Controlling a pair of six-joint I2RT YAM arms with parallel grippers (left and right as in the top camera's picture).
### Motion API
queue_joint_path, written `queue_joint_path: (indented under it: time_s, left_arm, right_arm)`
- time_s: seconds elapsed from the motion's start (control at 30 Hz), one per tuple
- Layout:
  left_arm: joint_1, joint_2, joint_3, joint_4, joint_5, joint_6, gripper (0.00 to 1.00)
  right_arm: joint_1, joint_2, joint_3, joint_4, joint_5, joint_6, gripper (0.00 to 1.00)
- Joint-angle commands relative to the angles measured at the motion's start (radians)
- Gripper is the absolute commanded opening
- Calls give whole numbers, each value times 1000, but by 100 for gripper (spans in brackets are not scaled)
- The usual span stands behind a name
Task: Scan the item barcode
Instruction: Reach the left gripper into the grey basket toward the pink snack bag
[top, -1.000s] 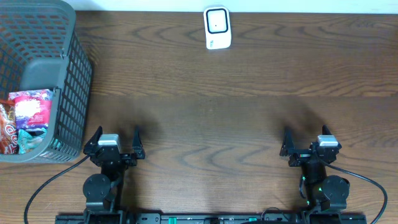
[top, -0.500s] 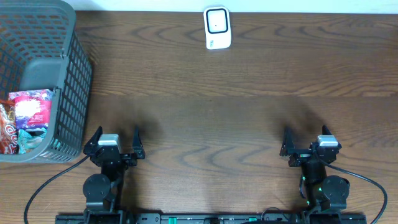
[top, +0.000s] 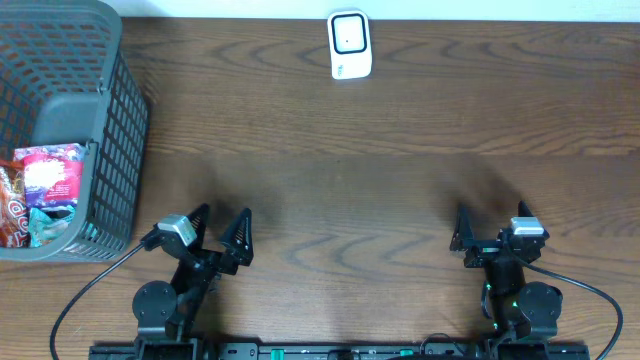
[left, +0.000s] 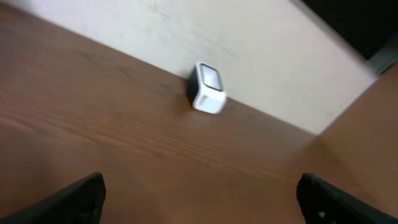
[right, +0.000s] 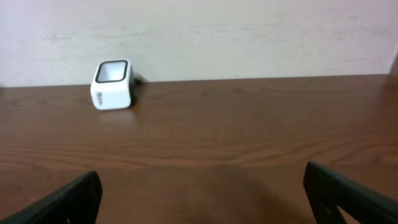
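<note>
Now: both grippers open and empty, packets in the basket

Both arms sit at the near edge of the table (top: 400, 170), well apart. The left gripper (top: 221, 222) has its jaws spread wide with nothing between them, and it is angled toward the right rather than facing straight ahead. The right gripper (top: 492, 225) also stands wide open and empty, and it points straight at the far side.

A white scanner (top: 350, 45) with a dark-rimmed window stands near the table's far edge, about midway across, close to a pale wall (right: 249, 37). In the right wrist view it appears up and to the left (right: 113, 84), with only bare wood between it and that gripper's fingertips (right: 68, 199). The left wrist view is tilted and blurred. It shows the scanner (left: 208, 95) against the wall and dark fingertips (left: 81, 198) in the lower corners.

A grey mesh basket (top: 125, 130) fills the far left corner. Coloured snack packets (top: 45, 175) lie inside it at its near end. No barcode can be made out on them. The left gripper is just beside the basket's near corner and does not touch it.
</note>
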Motion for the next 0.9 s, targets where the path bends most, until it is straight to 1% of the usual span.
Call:
queue_joint_path:
  time_s: [0.0,0.1,0.17,0.2,0.27,0.37,0.53,0.63,0.77,0.87]
  left_arm:
    - [2,-6,-17,42,108,-174,98]
    - [2,-6,-17,220,216,-175,98]
    - [2,-6,-12,345,248,-175,98]
    - [2,-6,-3,388,249,-175,98]
    - [3,-6,27,423,248,-174,98]
    - [3,1,97,423,241,-145,98]
    - [3,88,237,420,240,-25,98]
    - [3,199,349,412,237,43,98]
    - [3,389,525,372,200,104,98]
    - [13,546,697,251,119,156,98]
  right_arm:
    - [-4,-5,-3,-2,2,-15,99]
    - [-4,-5,-3,-2,2,-14,99]
    - [-4,-5,-3,-2,2,-14,99]
    - [-4,-5,-3,-2,2,-14,99]
    - [-4,-5,-3,-2,2,-14,99]
    - [-4,-5,-3,-2,2,-14,99]
    - [-4,-5,-3,-2,2,-15,99]
    - [-4,-5,-3,-2,2,-15,99]
    - [-4,-5,-3,-2,2,-14,99]
    - [-4,-5,-3,-2,2,-14,99]
